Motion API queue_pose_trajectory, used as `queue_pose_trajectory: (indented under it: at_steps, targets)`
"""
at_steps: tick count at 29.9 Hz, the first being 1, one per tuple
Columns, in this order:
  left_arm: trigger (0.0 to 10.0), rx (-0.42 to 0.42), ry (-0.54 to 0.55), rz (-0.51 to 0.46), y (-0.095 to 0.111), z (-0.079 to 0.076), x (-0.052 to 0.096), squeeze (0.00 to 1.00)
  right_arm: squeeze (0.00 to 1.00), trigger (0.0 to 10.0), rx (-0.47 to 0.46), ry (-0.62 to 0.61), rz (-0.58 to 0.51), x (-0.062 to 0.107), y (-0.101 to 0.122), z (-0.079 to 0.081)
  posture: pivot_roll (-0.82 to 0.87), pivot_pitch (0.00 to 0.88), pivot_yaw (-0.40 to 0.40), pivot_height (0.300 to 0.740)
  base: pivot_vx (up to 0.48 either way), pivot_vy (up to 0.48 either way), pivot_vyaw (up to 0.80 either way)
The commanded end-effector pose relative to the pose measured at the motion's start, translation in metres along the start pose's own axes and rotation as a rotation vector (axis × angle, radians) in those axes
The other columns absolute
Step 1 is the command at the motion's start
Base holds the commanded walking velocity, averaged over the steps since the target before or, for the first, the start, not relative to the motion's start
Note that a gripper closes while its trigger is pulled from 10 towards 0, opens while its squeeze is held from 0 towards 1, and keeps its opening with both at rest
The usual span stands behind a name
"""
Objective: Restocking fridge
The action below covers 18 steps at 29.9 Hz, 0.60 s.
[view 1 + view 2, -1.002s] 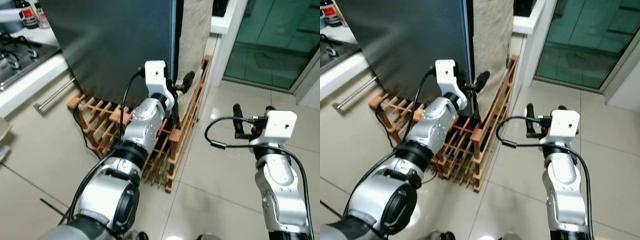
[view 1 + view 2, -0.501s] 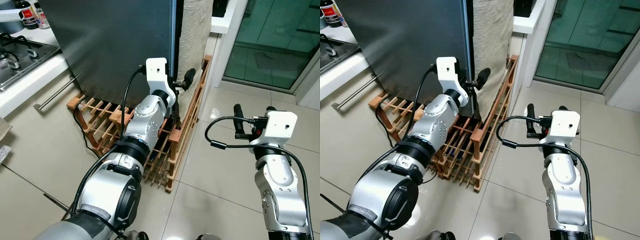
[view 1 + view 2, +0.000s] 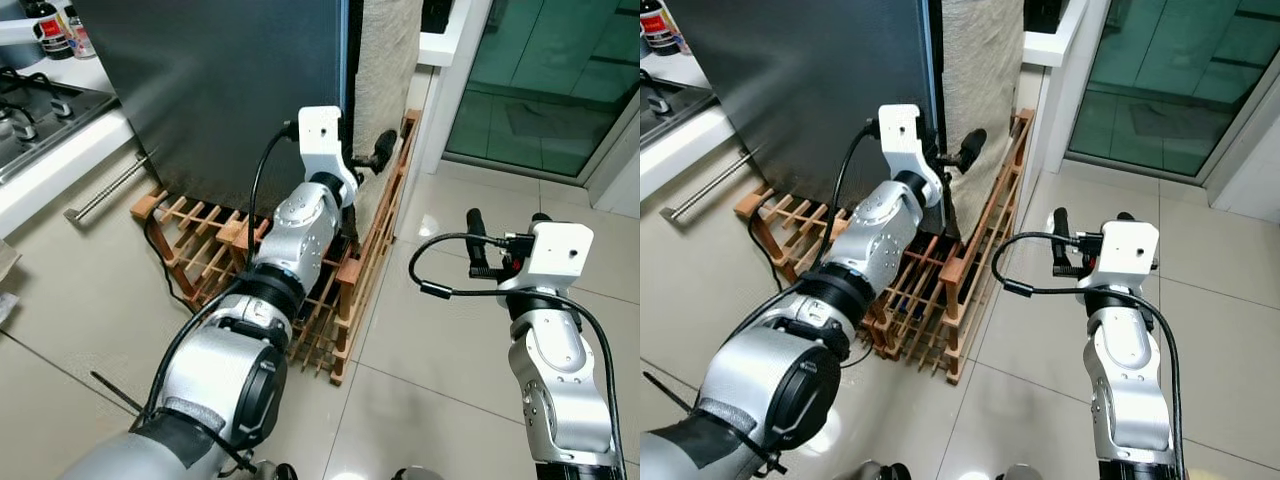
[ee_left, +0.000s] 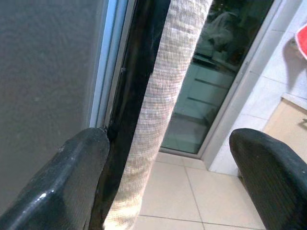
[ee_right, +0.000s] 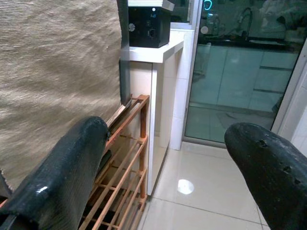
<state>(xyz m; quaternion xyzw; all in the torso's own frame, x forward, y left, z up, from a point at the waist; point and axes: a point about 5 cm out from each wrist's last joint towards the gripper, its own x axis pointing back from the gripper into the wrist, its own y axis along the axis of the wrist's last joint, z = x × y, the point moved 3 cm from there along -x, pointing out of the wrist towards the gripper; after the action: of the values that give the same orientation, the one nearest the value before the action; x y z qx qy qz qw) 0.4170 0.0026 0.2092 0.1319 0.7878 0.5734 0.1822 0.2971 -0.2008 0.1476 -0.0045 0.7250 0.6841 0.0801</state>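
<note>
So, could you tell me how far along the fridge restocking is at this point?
Nothing looks done: the dark fridge door is shut. In hand: the left gripper, fingers open, is at the door's edge, one fingertip against the gap beside the fabric-covered side. The right gripper hangs open over the floor, holding nothing. Left: opening the door, fetching items, loading them.

Floor [image 3: 470, 360]: you see pale glossy tiles underfoot.
Wooden rack [image 3: 330, 300]: you find it standing directly on the tiles, under the dark fridge [image 3: 230, 90].
Cable [image 3: 165, 262]: black, beside the rack's left end.
</note>
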Motion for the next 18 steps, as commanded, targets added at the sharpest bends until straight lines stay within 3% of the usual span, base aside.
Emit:
queue_pose_trajectory:
  at_steps: [1, 18]
  targets:
    - [10.0, 0.049, -0.102, -0.002, 0.0014, -0.0549, -0.0098, 0.0, 0.03, 10.0, 0.005, 0.0, -0.009, 0.0028, 0.0016, 0.0018, -0.24, 0.063, 0.101, 0.74, 0.0, 0.0, 0.0]
    - [10.0, 0.017, -0.04, 0.063, 0.0037, -0.0513, -0.0172, 0.0, 0.03, 10.0, 0.001, -0.002, 0.008, 0.0103, -0.0018, 0.0047, -0.25, 0.103, 0.116, 0.74, 0.0, 0.0, 0.0]
